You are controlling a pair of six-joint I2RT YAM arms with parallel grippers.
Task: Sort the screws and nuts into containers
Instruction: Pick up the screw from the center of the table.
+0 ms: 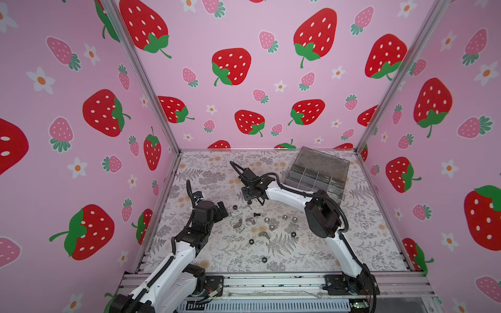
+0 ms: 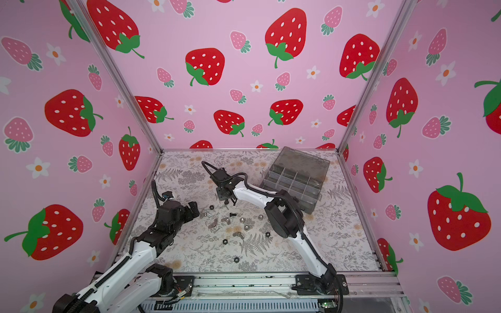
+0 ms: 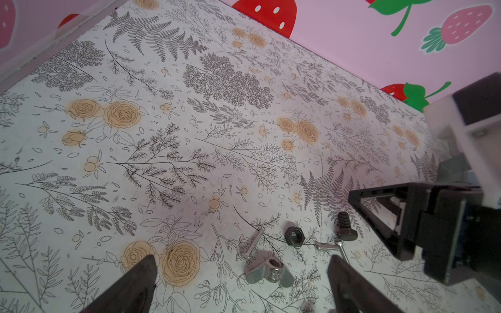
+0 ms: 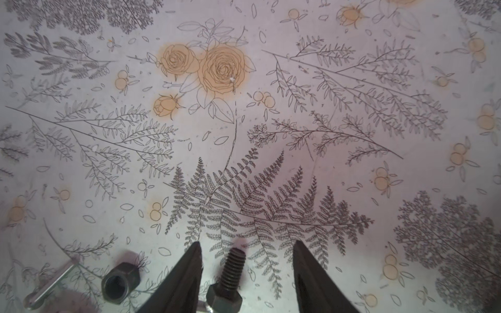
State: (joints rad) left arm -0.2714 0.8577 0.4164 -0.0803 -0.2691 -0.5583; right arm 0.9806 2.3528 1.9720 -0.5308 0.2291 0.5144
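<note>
My right hand (image 4: pixel 246 245) is released, its fingers apart and straddling a black bolt (image 4: pixel 229 276) that lies flat on the tabletop (image 4: pixel 271 135); it grips nothing. One finger sits just beside the bolt's hex head and the other stands well clear. If I close from here, I reckon the near finger lands first and the threaded shank rolls or swings out. A slim silver screw (image 3: pixel 326 246) lies just beside the head and could get pinched along with it. At 9 o'clock in a top view lies a black nut (image 1: pixel 235 207), and beyond it my left hand (image 3: pixel 241 260), also released, is near enough to bump. The organiser box (image 2: pixel 303 160) sits at 2 o'clock, and a skewed grip could drop the bolt on the way there
</note>
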